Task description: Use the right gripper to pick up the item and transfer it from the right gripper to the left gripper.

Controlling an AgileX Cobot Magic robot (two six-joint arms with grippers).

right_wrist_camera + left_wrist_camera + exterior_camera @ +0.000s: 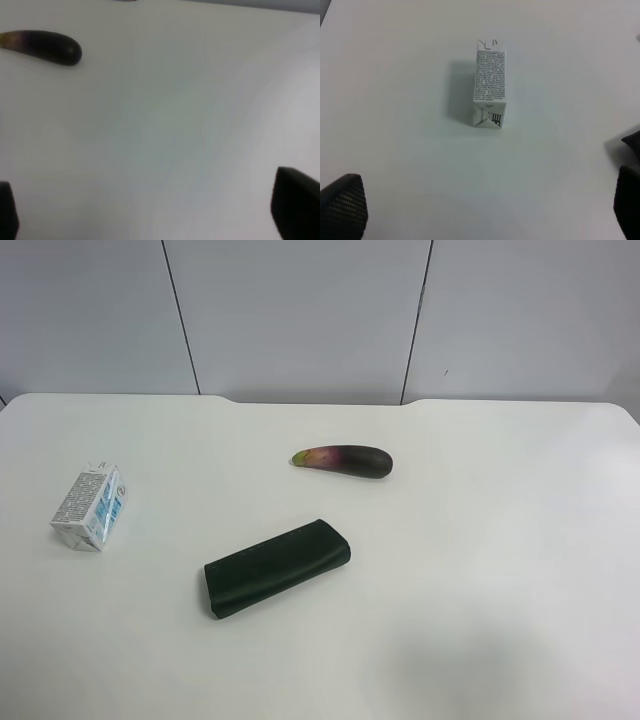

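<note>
The item, a small white-and-blue drink carton (90,508), lies on its side on the white table at the exterior high view's left. It also shows in the left wrist view (489,83), its printed text side up. The left gripper (485,210) is open and empty, its fingertips (342,205) wide apart, a short way back from the carton. The right gripper (150,210) is open and empty over bare table, with only its fingertips (295,205) showing. Neither arm shows in the exterior high view.
A dark purple eggplant (344,460) lies near the table's middle and shows in the right wrist view (42,46). A long black case (277,567) lies slantwise in front of it. The white table (480,570) ends at a grey panelled wall (300,310).
</note>
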